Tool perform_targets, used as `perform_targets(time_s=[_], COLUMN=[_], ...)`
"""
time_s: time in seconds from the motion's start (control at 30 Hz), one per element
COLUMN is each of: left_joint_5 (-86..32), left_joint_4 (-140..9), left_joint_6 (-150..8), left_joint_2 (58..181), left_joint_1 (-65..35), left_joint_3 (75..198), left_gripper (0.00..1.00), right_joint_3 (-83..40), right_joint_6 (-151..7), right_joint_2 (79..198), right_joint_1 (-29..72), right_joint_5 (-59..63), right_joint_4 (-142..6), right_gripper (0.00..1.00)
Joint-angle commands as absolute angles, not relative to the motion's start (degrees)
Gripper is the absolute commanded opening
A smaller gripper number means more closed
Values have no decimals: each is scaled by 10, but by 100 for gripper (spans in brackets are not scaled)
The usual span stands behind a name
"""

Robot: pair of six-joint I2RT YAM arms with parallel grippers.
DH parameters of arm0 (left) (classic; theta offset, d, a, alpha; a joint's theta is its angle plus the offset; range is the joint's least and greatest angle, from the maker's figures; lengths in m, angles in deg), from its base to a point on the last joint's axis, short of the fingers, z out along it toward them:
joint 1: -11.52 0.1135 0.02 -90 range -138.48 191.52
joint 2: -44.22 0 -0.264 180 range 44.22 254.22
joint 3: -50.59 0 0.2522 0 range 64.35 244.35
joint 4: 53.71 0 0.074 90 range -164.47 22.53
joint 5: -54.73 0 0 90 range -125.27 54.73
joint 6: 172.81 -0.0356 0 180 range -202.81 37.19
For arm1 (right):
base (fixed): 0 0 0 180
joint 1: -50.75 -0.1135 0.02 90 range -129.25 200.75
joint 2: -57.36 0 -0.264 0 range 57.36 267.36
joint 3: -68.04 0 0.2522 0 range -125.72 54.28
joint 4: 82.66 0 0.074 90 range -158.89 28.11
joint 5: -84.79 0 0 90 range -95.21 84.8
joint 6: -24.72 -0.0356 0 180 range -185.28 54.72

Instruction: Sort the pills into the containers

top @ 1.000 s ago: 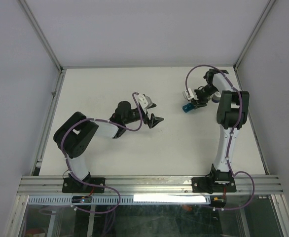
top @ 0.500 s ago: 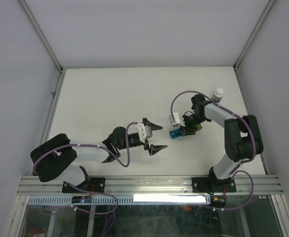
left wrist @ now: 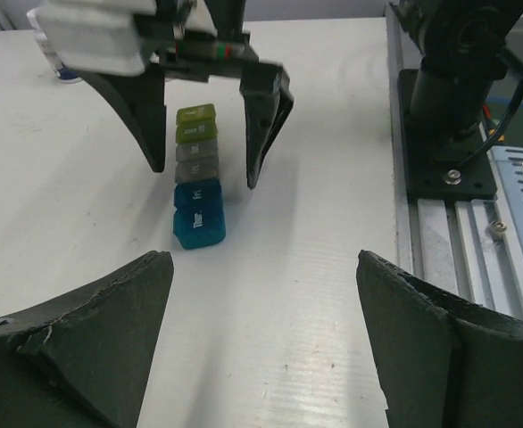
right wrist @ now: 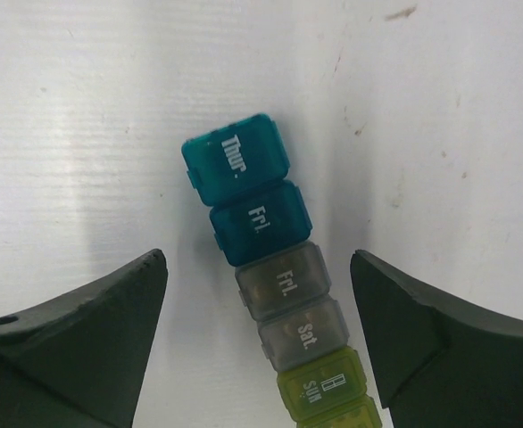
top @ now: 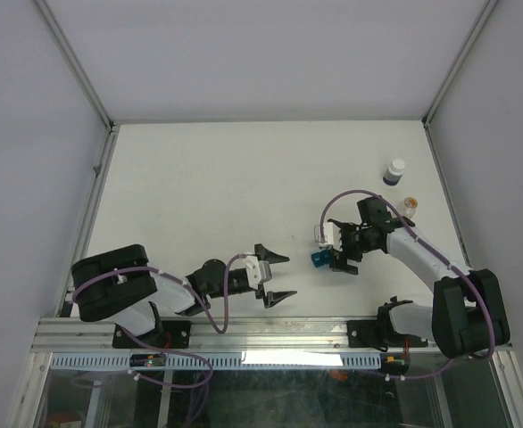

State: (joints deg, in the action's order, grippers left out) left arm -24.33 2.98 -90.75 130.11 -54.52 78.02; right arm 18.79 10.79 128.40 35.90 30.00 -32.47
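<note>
- Top external view: my left gripper (top: pixel 282 277) is pointing level over the near part of the table (top: pixel 199 178), left of centre. Its fingers are spreading wide and holding nothing.
- In the left wrist view, my left gripper (left wrist: pixel 263 267) is facing the containers across bare table, its two dark fingers (left wrist: pixel 92 330) gaping at the bottom corners.
- The containers (top: pixel 319 259) are lying flat on the table to the right of my left gripper, apart from it. From above only the blue end is showing, the rest hiding under my right gripper.
- In the left wrist view the containers (left wrist: pixel 199 192) are showing as one strip: two blue cubes nearest, then two grey, then two yellow-green, all lids down.
- My right gripper (top: pixel 342 252) is hovering over the strip, released, with a finger on either side of it.
- In the right wrist view the containers (right wrist: pixel 261 223) are running between the fingers of my right gripper (right wrist: pixel 257 263), and neither finger is touching them. The lids are reading Thur. and Fri. on the teal cubes, Sat. on a grey one, SUN on a yellow-green one.
- Farther right, a white-capped bottle (top: pixel 394 171) and a small orange-topped jar (top: pixel 410 204) are standing near the table's right edge.
</note>
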Motion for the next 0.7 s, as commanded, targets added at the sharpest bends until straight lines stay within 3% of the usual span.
perform_targets(time_s=[0.0,0.17,0.37,0.67], left_joint_5=[-267,-281,-302,-302], left_joint_4=[157,254,254,267], left_joint_6=[-942,-964,-967,-964], left_joint_2=[1374,1473,1524,1578], left_joint_1=[-551,-550,-549,-546], left_joint_3=[792,813,833,856], left_gripper=[86,83,76,73], right_joint_3=[155,140,134,142], right_joint_6=[108,159,159,132], right_joint_2=[1251,1289,1323,1362], right_joint_1=[350,333,297,268], right_joint_5=[383,401,382,346], right_joint_4=[-312,-321,-331,-364], right_gripper=[89,89,83,68])
